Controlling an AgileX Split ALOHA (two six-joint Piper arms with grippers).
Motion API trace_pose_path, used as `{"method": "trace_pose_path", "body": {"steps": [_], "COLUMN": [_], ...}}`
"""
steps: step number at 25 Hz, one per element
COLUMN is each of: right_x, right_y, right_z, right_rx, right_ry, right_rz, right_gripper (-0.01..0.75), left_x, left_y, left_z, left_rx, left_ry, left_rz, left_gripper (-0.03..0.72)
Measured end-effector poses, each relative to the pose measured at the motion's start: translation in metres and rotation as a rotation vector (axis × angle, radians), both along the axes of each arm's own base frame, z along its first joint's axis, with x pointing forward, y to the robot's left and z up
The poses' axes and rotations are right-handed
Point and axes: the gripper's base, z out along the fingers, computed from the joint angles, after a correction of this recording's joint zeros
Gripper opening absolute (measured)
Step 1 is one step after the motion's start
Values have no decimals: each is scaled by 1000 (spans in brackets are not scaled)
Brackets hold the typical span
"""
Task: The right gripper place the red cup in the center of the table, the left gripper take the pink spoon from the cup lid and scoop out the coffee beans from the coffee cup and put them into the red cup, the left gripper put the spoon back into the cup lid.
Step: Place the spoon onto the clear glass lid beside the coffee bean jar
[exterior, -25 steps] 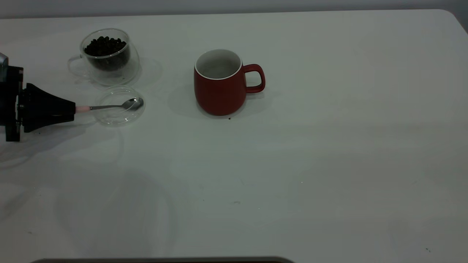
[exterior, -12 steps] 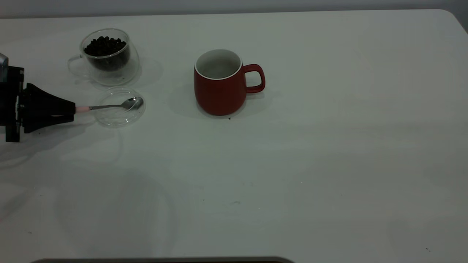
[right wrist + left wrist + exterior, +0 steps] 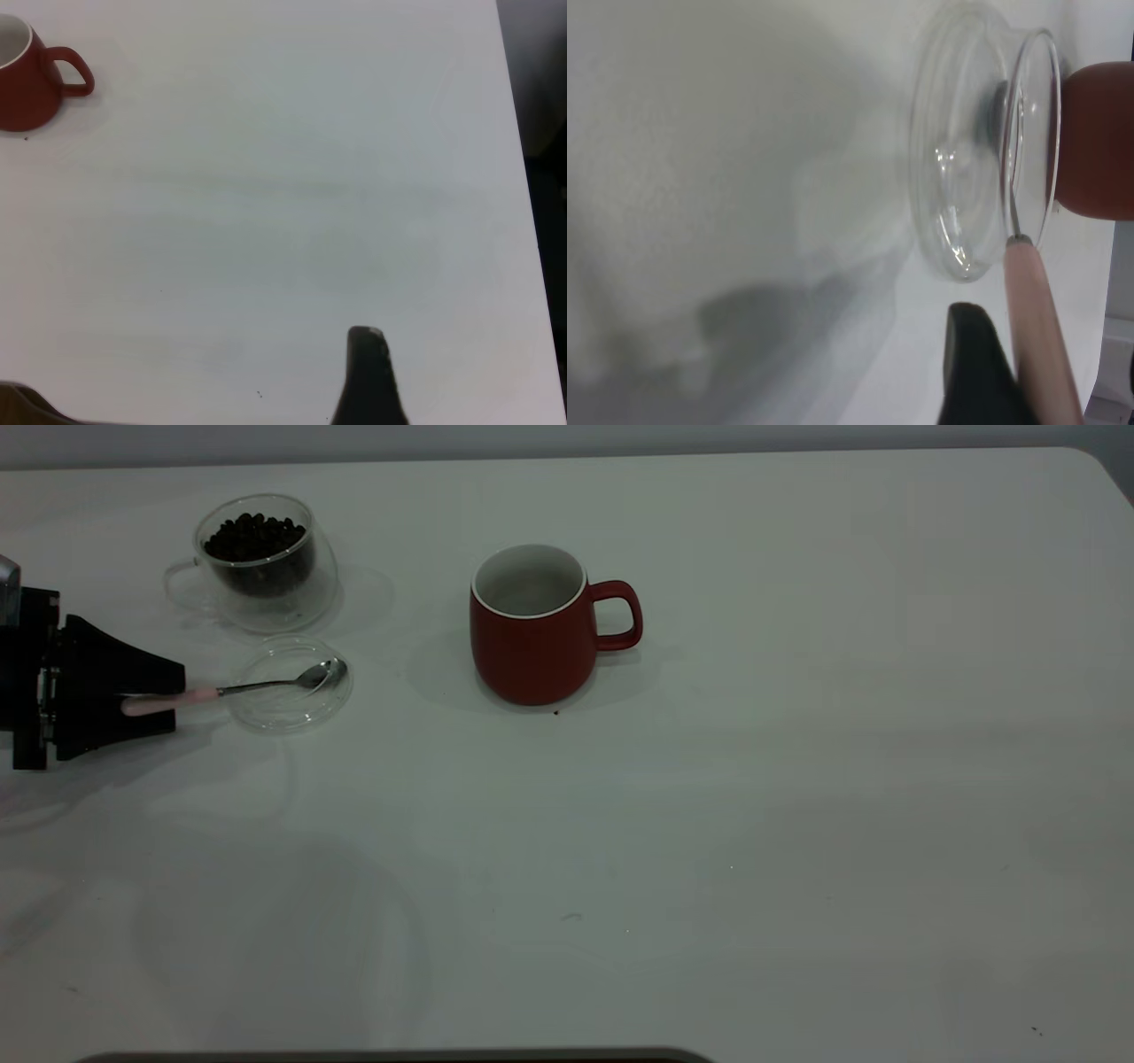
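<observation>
The red cup (image 3: 532,646) stands upright near the middle of the white table (image 3: 753,824), its handle to the right; it also shows in the right wrist view (image 3: 22,93). The clear coffee cup (image 3: 266,576) with dark coffee beans (image 3: 255,536) stands at the far left. In front of it lies the cup lid (image 3: 288,707), with the pink spoon (image 3: 266,685) resting bowl-first in it. My left gripper (image 3: 177,701) is open around the pink handle (image 3: 1032,310), one black finger (image 3: 970,363) beside it. My right gripper (image 3: 372,372) hovers over bare table to the right of the red cup.
A dark speck (image 3: 556,712) lies at the red cup's base. The table's right edge (image 3: 518,177) drops to dark floor. A dark strip (image 3: 399,1056) runs along the near edge.
The left gripper's fingers have spread apart, and more of the pink handle now shows between them. The spoon stays lying in the lid. Cups have not moved.
</observation>
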Motion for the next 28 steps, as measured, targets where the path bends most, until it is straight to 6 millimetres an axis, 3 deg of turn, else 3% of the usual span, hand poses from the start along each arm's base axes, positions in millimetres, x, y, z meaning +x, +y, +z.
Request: {"method": "trace_pose_path", "body": {"steps": [13,21,28], "right_x": [0,0,0], "right_y": [0,0,0], "right_z": [0,0,0], "right_rx": [0,0,0], "right_ry": [0,0,0], "right_rz": [0,0,0], "right_gripper": [591,591,591], "left_x": [21,51,73], "left_y": [23,38,45], "left_z": [12,38,67], "left_rx": [64,63,228], "left_ry": [65,0,204], "left_rz": [-85,-125,-232], "left_gripper": [481,481,482]}}
